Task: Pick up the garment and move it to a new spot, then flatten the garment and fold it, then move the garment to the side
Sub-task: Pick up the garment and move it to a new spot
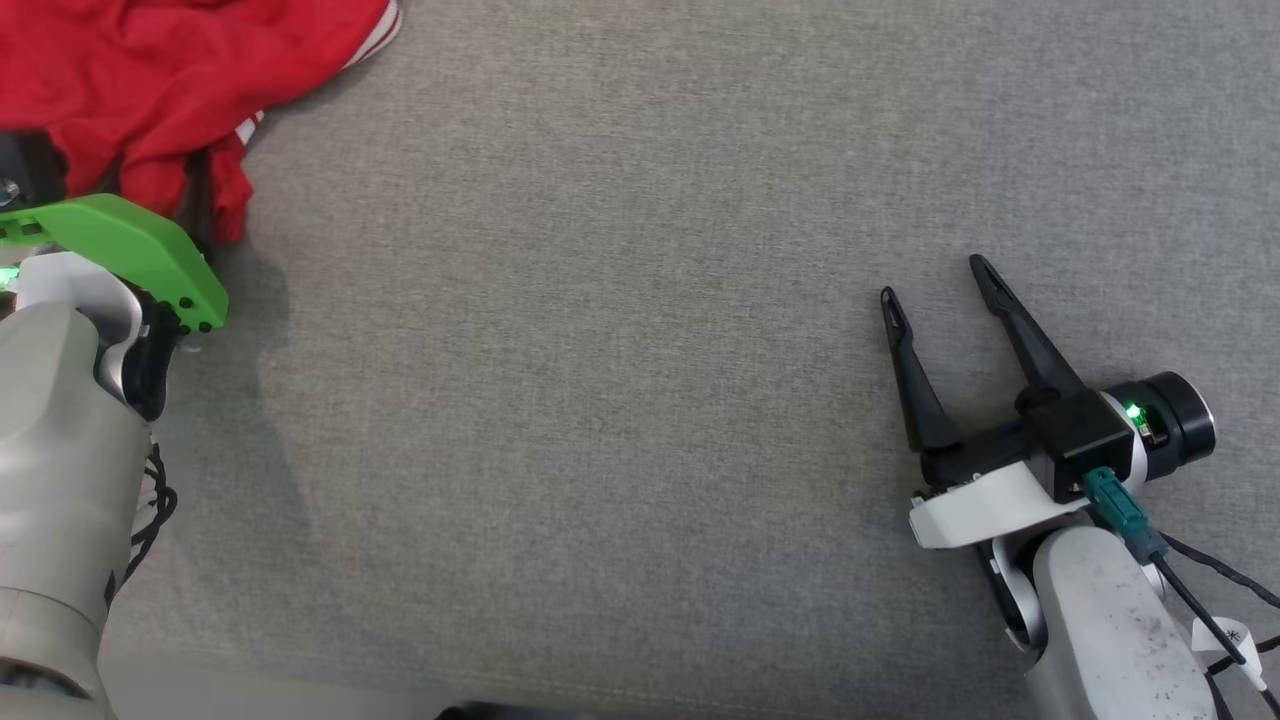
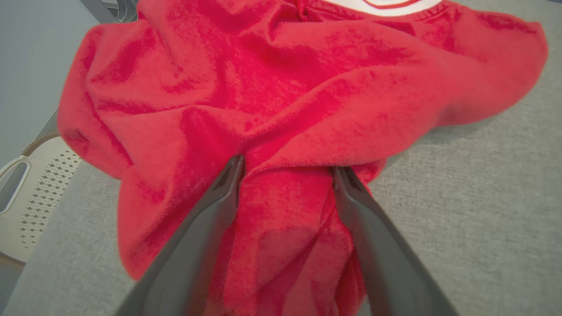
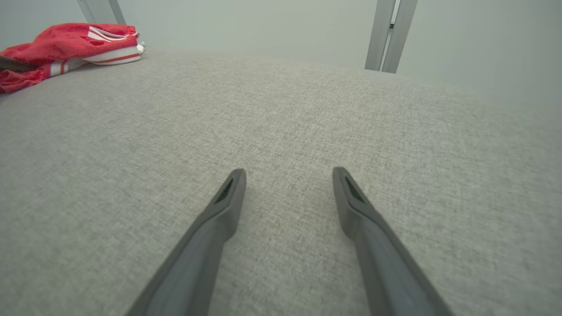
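Garment: red, fleecy nap, white-and-red striped trim, crumpled in soft folds at the far left corner of the table. Table top: grey, coarse-woven, flat.
Left gripper: fingers spread wide, a ridge of cloth between them, tips tucked under a fold. Nothing pinched, as far as this view tells.
Green cover on its wrist hides part of the cloth.
Right gripper: spread wide over bare weave, well apart from the garment.
Pale perforated plastic lies beyond the table edge.
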Available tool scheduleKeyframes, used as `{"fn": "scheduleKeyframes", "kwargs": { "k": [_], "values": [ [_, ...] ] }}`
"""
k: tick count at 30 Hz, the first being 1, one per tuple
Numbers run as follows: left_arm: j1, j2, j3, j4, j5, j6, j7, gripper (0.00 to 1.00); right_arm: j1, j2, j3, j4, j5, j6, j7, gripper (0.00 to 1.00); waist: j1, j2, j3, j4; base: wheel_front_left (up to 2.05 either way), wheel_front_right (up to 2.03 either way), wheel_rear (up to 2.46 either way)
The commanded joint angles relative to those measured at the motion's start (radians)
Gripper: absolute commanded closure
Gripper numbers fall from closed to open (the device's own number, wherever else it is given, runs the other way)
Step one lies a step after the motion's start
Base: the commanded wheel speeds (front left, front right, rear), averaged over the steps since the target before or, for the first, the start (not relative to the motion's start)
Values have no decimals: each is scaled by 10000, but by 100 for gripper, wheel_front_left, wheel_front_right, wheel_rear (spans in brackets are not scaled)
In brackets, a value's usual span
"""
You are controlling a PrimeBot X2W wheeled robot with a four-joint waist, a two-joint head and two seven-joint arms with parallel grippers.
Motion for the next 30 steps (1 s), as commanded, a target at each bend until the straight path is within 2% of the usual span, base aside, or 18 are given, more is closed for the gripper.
{"fn": "scheduleKeyframes", "kwargs": {
  "k": [1, 2, 4, 10, 16, 24, 28, 30],
  "values": [
    [-187, -14, -5, 244, -72, 50, -8, 3, 171, -119, -129, 314, 42, -21, 49, 0, -1, 0, 304, -402, 0, 0, 0],
    [-192, -59, -11, 403, -93, 40, 31, 45, 205, -114, -148, 337, 62, -21, 49, 0, -1, 0, 264, -406, 0, 0, 0],
    [-175, -156, -44, 675, -136, -1, 135, 100, 290, -100, -197, 422, 104, -21, 51, 0, -1, 0, 144, -409, 0, 0, 0],
    [-210, -337, -134, 400, -348, -115, -190, 100, 466, -4, -245, 483, 307, -20, 48, 0, -1, 0, -529, -409, 0, 0, 0],
    [197, -414, -639, -1158, -650, -101, -422, 100, 670, 94, -141, 599, 672, -20, 36, 0, -1, 0, -1649, -523, 0, 0, 0],
    [969, -657, -1456, -4416, -1429, -105, -54, 100, 1244, 116, 40, 734, 1675, -20, 27, 0, -1, 0, -3050, -962, 0, 0, 0],
    [1638, -734, -1828, -6553, -1856, -101, 569, 100, 1504, 118, 19, 737, 2110, -20, 27, 0, -1, 0, -3542, -1261, 0, 0, 0],
    [2016, -726, -2080, -7602, -1946, 39, 963, 100, 1635, 115, -15, 739, 2258, -20, 27, 0, -1, 0, -3757, -1436, 0, 0, 0]
  ]
}}
